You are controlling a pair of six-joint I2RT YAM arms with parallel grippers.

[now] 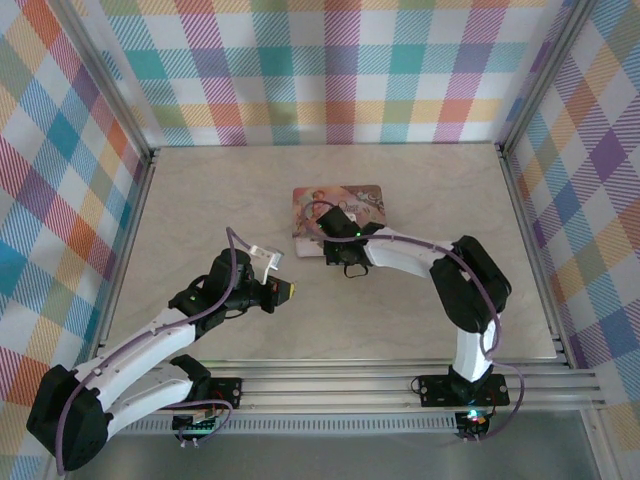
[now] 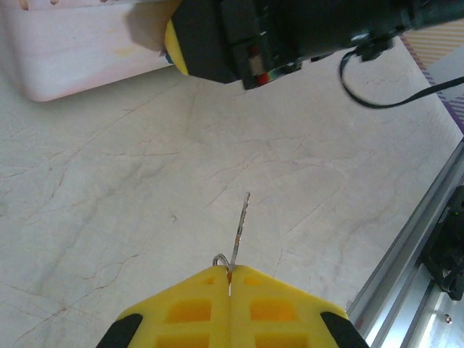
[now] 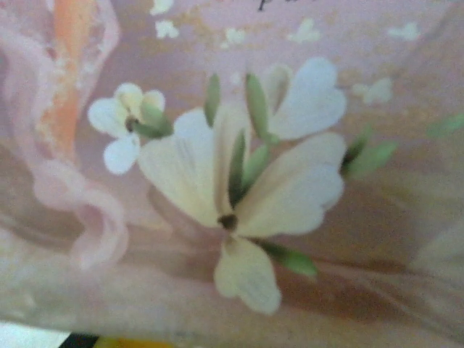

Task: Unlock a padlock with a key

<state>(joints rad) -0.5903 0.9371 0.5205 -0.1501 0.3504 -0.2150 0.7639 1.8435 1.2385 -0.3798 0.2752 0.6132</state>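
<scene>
Left hand (image 2: 230, 274): closed, pads pinching the key (image 2: 243, 221) at its head end. A wire ring (image 2: 220, 259) pokes out just left of the finger seam. The blade sticks out ahead of the fingertips, free, above the bare surface (image 2: 109, 217).

Further ahead and up-left of that hand is the pink tin (image 2: 65, 58), with the right hand (image 1: 333, 248) at its near edge. The right wrist view is pressed up against the tin's printed flowers, so I can't tell if that hand is open or closed on anything.

Padlock: hidden, can't place it. My guess is it's at the tin's front, under the right hand and well ahead of the key tip.

Handling, judgement only:
- Key: thin, stiff, light, smooth metal. The pinch is only at the head, so the blade may pivot in the pads under side load. Push straight along the blade and twist gently.
- Padlock: likely small, hard, light and slick. It should skate or spin if nudged by the key.
- Take it by the flat sides of the body, with the keyway facing the left hand and the shackle clear.
- Don't grab the shackle, or the body will swing.
- Risk: a small target with the blade tip slightly off-axis. Misalignment skids the key off instead of seating it.
</scene>
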